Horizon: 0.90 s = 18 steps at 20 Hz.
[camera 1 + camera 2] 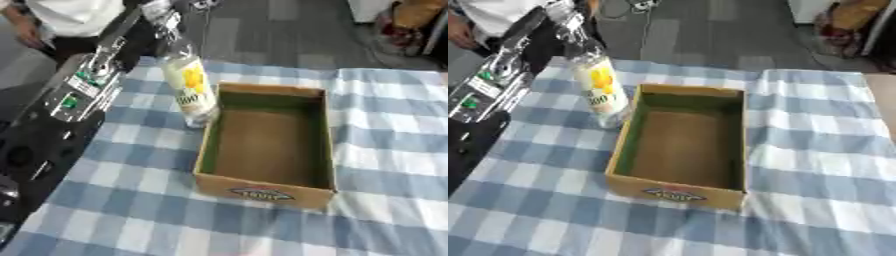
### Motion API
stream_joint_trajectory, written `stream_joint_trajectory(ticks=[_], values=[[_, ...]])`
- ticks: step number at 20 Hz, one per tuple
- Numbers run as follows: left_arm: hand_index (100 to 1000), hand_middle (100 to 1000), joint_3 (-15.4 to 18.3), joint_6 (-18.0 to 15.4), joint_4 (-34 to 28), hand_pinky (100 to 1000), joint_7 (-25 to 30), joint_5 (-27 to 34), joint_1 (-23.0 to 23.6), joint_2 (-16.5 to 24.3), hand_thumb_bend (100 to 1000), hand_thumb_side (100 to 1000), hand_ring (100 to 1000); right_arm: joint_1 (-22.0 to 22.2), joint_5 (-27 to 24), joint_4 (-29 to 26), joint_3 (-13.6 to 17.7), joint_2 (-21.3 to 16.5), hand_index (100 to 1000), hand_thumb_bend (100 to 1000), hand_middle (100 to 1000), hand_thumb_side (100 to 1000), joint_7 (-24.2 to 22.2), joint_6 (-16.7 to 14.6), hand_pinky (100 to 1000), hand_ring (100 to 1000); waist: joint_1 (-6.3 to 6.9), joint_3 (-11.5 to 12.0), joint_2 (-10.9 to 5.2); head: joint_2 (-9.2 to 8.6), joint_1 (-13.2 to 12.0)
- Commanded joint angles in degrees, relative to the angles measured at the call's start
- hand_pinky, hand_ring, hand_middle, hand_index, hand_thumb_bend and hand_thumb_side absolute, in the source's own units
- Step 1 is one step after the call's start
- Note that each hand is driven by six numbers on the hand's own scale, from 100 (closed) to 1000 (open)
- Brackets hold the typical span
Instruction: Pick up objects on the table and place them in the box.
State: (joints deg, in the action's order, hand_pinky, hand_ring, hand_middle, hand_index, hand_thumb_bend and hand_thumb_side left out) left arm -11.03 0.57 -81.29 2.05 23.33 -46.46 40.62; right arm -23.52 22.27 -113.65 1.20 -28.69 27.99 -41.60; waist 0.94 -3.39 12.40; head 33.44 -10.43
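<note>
A clear bottle [194, 87] with a white and yellow label is held slightly tilted above the checked cloth. Its base hangs just outside the left wall of the open cardboard box [262, 192]. The box is brown and nothing lies inside it. My left arm comes in along the table's left side. My left hand [156, 17] is at the bottle's neck at the top left, with fingers curled round it, though the picture is blurred there. My right hand shows in no view.
The blue and white checked tablecloth [815, 150] covers the table, with bare cloth right of and in front of the box. The table's left edge runs under my left arm [74, 95]. Grey floor and a person in white lie beyond the far edge.
</note>
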Motion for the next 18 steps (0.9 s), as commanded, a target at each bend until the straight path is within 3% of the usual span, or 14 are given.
stream_joint_trajectory(ticks=[1,4,9,12,13,14,18], values=[[194,100,-0.14,2.27,-4.15,100,0.54,5.64,-1.03,2.35,100,618,100,-0.70,-0.35,-0.94,0.27,-1.08,368,100,243,906,2.00,-2.09,155,297,0.10,0.16,-1.23,-0.42,-0.46],[194,100,-0.64,3.57,-6.05,100,0.78,8.87,-1.46,2.15,100,618,100,-0.66,-0.44,-0.94,0.22,-1.16,368,100,244,906,1.93,-2.10,155,297,0.17,0.15,-1.33,-0.46,-0.56],[193,100,-1.70,4.07,-6.89,100,0.57,8.76,-3.04,0.03,100,617,100,-0.77,-0.64,-0.94,0.13,-1.10,368,100,244,906,1.77,-2.15,155,298,0.22,-0.10,-1.46,-0.65,-0.89],[193,100,-2.43,3.17,-6.03,100,0.59,6.29,-4.02,-1.83,100,615,100,-0.97,-0.83,-0.94,0.02,-0.99,368,100,244,906,1.63,-2.19,156,298,0.29,-0.38,-1.48,-0.83,-1.15],[193,100,-2.82,2.72,-5.52,100,0.67,5.06,-4.32,-2.40,100,556,100,-1.09,-0.91,-0.94,-0.04,-0.93,369,100,244,909,1.56,-2.20,156,298,0.32,-0.54,-1.48,-0.94,-1.26],[193,100,-3.11,2.18,-4.93,100,0.75,4.11,-4.55,-2.95,100,614,100,-1.17,-1.00,-0.94,-0.08,-0.88,369,100,244,905,1.48,-2.19,156,298,0.32,-0.62,-1.48,-0.99,-1.32],[193,100,-4.62,-0.48,-1.32,100,0.84,-1.71,-6.29,-5.46,100,613,100,-1.49,-1.31,-0.94,-0.18,-0.74,368,100,245,905,1.14,-2.26,157,299,0.44,-1.00,-1.48,-1.12,-1.40]])
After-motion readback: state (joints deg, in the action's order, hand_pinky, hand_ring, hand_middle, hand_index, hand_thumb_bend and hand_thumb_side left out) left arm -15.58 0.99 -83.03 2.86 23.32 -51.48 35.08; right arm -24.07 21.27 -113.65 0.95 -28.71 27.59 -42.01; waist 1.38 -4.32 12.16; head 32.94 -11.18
